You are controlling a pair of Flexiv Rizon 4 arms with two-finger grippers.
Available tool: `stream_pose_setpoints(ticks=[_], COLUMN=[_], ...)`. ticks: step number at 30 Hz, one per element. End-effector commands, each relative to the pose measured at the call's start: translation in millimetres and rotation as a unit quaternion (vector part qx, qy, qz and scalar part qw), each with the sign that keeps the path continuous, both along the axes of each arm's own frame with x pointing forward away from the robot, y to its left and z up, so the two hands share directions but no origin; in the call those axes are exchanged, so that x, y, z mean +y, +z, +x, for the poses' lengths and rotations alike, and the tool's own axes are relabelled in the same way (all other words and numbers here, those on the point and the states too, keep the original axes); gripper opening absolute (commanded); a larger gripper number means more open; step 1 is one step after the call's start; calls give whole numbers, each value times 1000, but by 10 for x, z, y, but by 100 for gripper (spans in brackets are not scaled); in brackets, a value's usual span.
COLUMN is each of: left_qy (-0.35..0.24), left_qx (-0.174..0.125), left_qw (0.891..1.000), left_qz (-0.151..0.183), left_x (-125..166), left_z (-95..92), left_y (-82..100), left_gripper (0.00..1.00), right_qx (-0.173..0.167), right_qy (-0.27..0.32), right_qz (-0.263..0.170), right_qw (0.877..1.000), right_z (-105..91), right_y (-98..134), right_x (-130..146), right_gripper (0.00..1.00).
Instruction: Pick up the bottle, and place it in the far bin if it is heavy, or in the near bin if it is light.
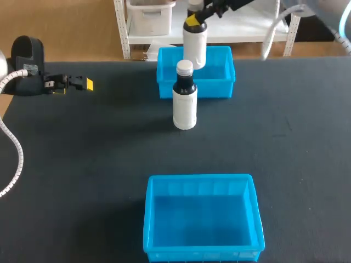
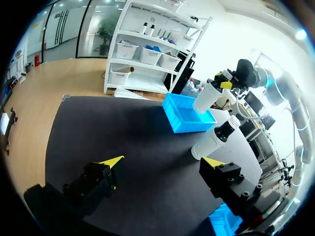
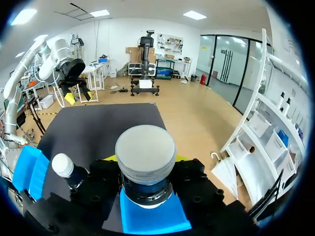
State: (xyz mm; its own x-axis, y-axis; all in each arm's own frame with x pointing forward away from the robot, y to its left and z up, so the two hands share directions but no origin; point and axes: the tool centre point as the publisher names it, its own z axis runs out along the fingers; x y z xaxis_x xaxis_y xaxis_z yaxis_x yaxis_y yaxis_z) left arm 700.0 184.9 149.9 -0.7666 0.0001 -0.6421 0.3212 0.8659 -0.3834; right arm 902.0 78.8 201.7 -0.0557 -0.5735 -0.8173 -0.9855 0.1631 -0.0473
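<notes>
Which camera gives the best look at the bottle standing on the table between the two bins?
The head view: the standing bottle shows whole and upright, cap to base, in front of the far bin. The left wrist view shows it whole, but smaller. The right wrist view catches only its cap and neck, beside the held bottle.

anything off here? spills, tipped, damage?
Nothing stands out. The held bottle hangs upright in the right gripper over the far bin; the second bottle stands upright on the table. No spills.
</notes>
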Motion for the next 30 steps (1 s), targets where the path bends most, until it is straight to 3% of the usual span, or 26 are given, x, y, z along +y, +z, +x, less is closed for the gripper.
stream_pose_setpoints(ticks=[1,30], left_qy=[0,0], left_qx=[0,0], left_qw=[1000,1000], left_qz=[0,0], left_x=[0,0], left_z=[0,0], left_y=[0,0], left_gripper=[100,100], right_qx=[33,78], right_qy=[46,74], right_qz=[-1,12], right_qw=[998,994], right_z=[271,397], right_y=[-76,-674], right_x=[154,498], right_gripper=[0,0])
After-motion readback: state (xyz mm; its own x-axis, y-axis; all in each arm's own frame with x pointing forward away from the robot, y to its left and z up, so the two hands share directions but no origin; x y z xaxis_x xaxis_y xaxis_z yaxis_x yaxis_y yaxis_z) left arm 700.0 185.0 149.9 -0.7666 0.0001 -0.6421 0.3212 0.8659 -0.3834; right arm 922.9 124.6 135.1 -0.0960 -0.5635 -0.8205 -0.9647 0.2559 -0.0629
